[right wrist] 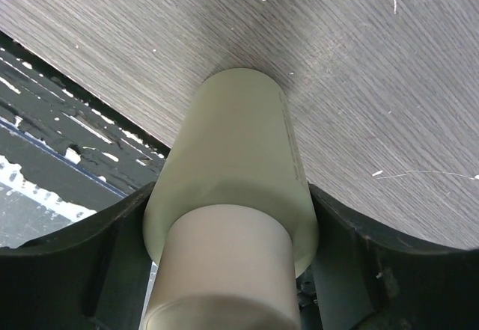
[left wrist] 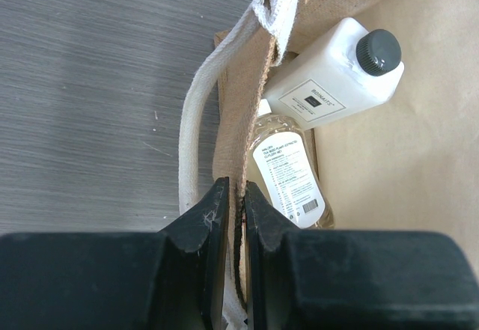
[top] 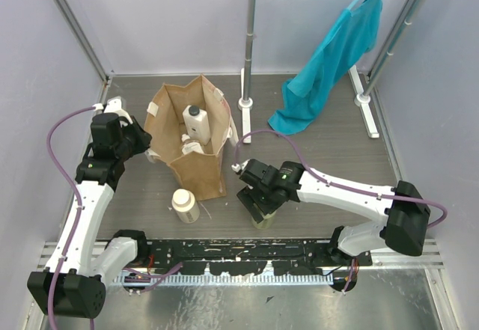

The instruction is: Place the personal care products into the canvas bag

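The white rectangular bottle [top: 195, 120] and amber bottle [left wrist: 288, 169] are lying inside the canvas bag [top: 202, 176], whose rim the left end effector [left wrist: 233, 203] is pinching, while the cream bottle [top: 185, 205] is standing just in front of the bag on the desk [top: 150, 195] and the right end effector [right wrist: 233, 248], to the bag's right, is gripping the olive-green bottle [right wrist: 232, 158].

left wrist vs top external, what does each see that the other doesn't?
Left wrist only: the left claw pinching the canvas bag rim beside its strap, and label print on the amber bottle. Top external only: the cream bottle standing outside the bag, the right claw around the olive-green bottle, the teal garment. Both: the bag with the white bottle inside.
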